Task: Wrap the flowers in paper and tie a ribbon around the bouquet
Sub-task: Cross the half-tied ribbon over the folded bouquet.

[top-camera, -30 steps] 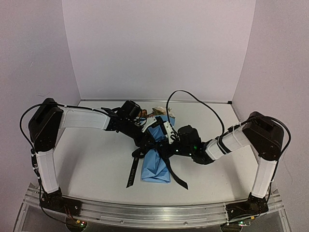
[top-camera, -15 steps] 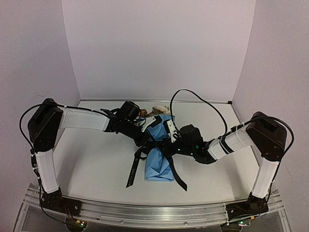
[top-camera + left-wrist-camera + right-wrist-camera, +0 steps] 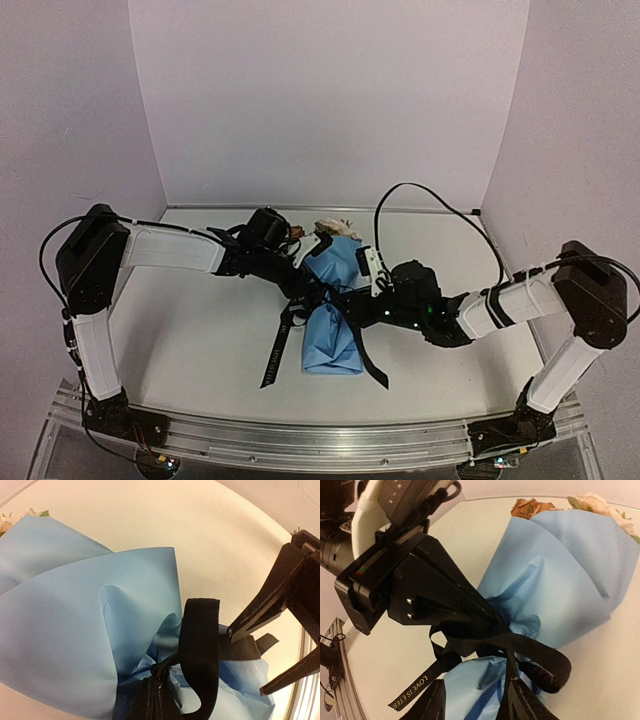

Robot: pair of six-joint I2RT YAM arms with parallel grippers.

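The bouquet (image 3: 333, 335) lies mid-table, a light blue paper (image 3: 555, 575) cone. Cream and orange flowers (image 3: 534, 506) show at its far, wide end (image 3: 333, 228). The black ribbon (image 3: 322, 300) circles its waist, with a loop (image 3: 200, 645) and two tails trailing toward the near edge (image 3: 276, 352). One tail carries light lettering (image 3: 415, 687). My left gripper (image 3: 306, 292) is at the waist from the left, shut on the ribbon beside the knot (image 3: 154, 692). My right gripper (image 3: 350, 306) stands open at the waist from the right, its fingers (image 3: 525, 700) either side of the paper's narrow end.
White walls close in the table on the left, back and right. The metal rail (image 3: 320, 440) with both arm bases runs along the near edge. A black cable (image 3: 440, 215) arcs above the right arm.
My right gripper has opened, letting go of the ribbon, and its arm has drawn back to the right. My left gripper has closed on the ribbon at the waist.
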